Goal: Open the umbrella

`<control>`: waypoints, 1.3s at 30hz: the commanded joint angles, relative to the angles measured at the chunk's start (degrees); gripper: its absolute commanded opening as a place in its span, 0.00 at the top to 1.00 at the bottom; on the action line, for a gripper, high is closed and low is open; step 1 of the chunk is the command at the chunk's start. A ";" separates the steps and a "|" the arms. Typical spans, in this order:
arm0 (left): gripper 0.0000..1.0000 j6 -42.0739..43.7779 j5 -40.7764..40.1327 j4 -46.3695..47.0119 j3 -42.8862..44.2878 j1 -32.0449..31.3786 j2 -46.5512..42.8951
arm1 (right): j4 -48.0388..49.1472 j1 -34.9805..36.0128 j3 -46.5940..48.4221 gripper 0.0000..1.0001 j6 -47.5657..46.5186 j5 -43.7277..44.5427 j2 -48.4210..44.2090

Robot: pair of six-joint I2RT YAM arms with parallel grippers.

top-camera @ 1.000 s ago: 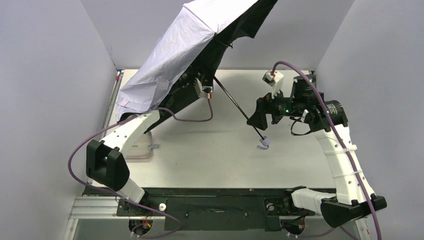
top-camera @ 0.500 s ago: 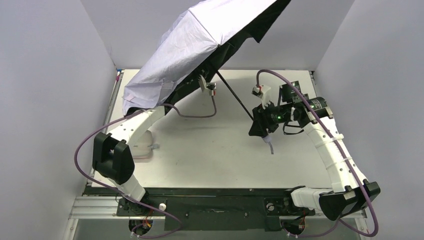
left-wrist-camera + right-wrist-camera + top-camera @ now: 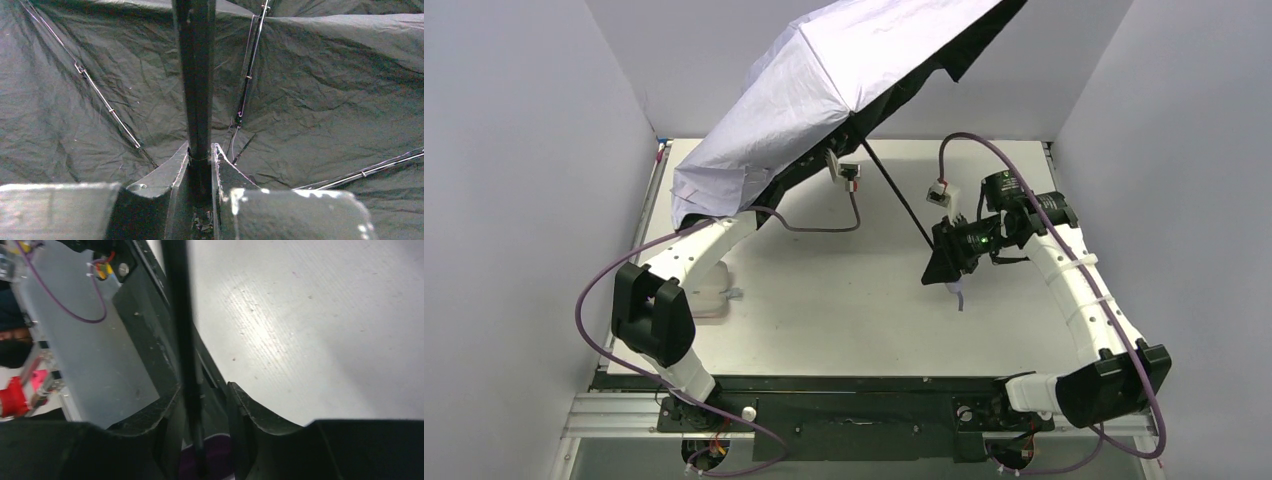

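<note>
The umbrella [image 3: 824,80] is open and tilted above the back of the table, pale lavender-white outside, black lining beneath. Its thin black shaft [image 3: 899,205] slopes down to the right. My left gripper [image 3: 200,156] is under the canopy, shut on the shaft [image 3: 198,75] near the ribs; the canopy hides it in the top view. My right gripper [image 3: 944,264] is at the shaft's lower end. In the right wrist view its fingers [image 3: 165,410] stand either side of the shaft [image 3: 182,330], and there is still a gap between them. The handle's loop [image 3: 960,297] hangs below.
A soft pale sleeve pouch [image 3: 709,297] lies on the table at the left, partly under my left arm. White walls close in the left, back and right. The black base rail [image 3: 844,400] runs along the near edge.
My right gripper has slid down the shaft towards the handle and has partly closed. The canopy has swung a little up and to the right and spread wider.
</note>
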 commanded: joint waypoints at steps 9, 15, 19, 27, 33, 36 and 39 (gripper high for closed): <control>1.00 -2.38 3.82 9.30 2.78 -0.48 -3.46 | -6.37 -4.36 0.38 0.71 -5.74 -14.48 3.12; 1.00 -1.36 -0.61 10.24 6.16 -0.19 -0.17 | -12.96 -1.56 -0.48 0.95 -15.18 -9.25 1.49; 1.00 0.03 -4.90 12.17 8.63 0.59 2.50 | -17.79 -1.58 -0.01 1.00 -19.82 -4.31 1.39; 0.94 1.95 -11.24 14.09 13.02 3.50 6.73 | -18.30 -1.74 -0.43 1.00 -19.75 0.07 -0.62; 0.92 2.60 -14.21 14.04 18.86 7.54 9.82 | -18.29 -2.15 -0.57 1.00 -19.86 0.67 -1.01; 0.90 2.71 -14.93 13.93 21.44 9.99 10.99 | -18.27 -2.23 -0.67 1.00 -20.03 1.40 -0.94; 0.87 2.65 -15.29 14.03 22.76 11.69 11.50 | -18.25 -2.23 -0.86 1.00 -20.32 2.82 -0.98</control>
